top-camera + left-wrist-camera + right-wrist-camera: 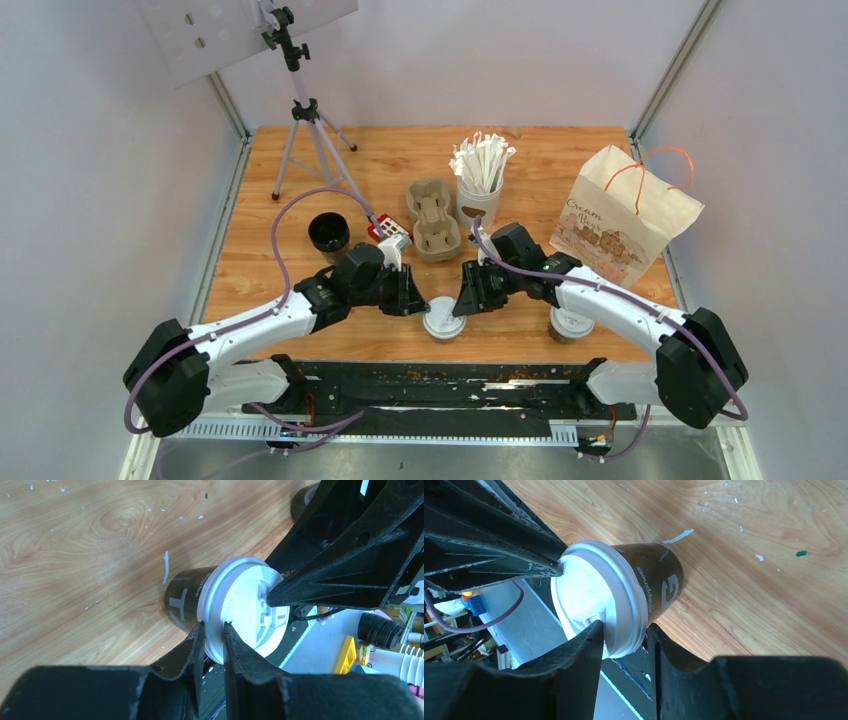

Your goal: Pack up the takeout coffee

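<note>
1. Top view: left tool [422,305] and right tool [462,303] meet from opposite sides on a lidded cup [443,325], close to the surface's [560,150] near edge. A second lidded cup [572,324] sits under the right forearm.
2. Left wrist: left tool [214,626] is clenched on the lid rim. Bare wood lies open beyond the cup [185,600].
3. Right wrist: right tool [625,627] is open around the rim, one finger on the lid top and one beneath. The surface edge is just beside it.

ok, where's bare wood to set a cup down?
Free: far strip between grey metal tripod and white cup of wrapped sticks; wood left of open black cup. Crowded: near centre, left pincer grips one white-lidded brown cup, right pincer open at its rim, beige pulp tray just behind.
</note>
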### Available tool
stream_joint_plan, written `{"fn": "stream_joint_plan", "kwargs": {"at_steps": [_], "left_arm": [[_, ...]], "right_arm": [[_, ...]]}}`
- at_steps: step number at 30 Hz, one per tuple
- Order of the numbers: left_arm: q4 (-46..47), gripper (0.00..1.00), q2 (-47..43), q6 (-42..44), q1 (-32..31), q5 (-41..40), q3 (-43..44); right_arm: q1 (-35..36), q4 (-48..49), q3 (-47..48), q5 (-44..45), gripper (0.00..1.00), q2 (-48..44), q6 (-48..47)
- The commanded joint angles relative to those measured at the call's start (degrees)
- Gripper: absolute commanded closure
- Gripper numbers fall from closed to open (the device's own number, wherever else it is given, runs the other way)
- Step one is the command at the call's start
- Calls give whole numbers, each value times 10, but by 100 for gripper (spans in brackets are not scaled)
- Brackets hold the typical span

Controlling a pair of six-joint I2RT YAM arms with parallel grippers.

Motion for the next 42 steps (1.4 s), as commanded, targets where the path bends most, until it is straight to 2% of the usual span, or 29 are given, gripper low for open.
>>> {"fn": "stream_joint_plan", "kwargs": {"at_steps": [1, 5, 8, 11, 16, 18, 21, 22, 23, 27, 33, 42], "left_arm": [[-47, 71, 0, 18, -3, -12, 9], [-112, 60, -10, 53, -3, -46, 84], [-153, 54, -18, 71, -3, -77, 144], [-192, 48, -42, 84, -3, -124, 186], [-261, 35, -111, 133, -4, -203, 256], [-291, 22, -138, 153, -3, -231, 279], [-326, 11, -178, 179, -3, -271, 304], [-334, 4, -193, 186, -3, -283, 308], [-341, 1, -209, 192, -3, -293, 309], [-361, 0, -269, 208, -3, -338, 299], [-369, 0, -347, 224, -3, -400, 267], [-375, 0, -374, 223, -3, -424, 244]], "right_arm": [[3, -37, 24, 37, 58, -9, -23], [4, -87, 74, 62, 42, -28, -38], [4, -101, 95, 72, 26, -44, -53], [9, -109, 108, 94, 21, -59, -66], [57, -146, 153, 174, 15, -57, -87], [90, -157, 171, 209, 1, -45, -92], [130, -171, 197, 252, 0, -19, -94], [144, -176, 206, 266, 0, -9, -95], [158, -182, 216, 281, 0, 2, -95], [202, -198, 241, 333, 2, 37, -99], [228, -209, 262, 348, 4, 86, -105], [248, -206, 263, 362, 5, 125, -106]]}}
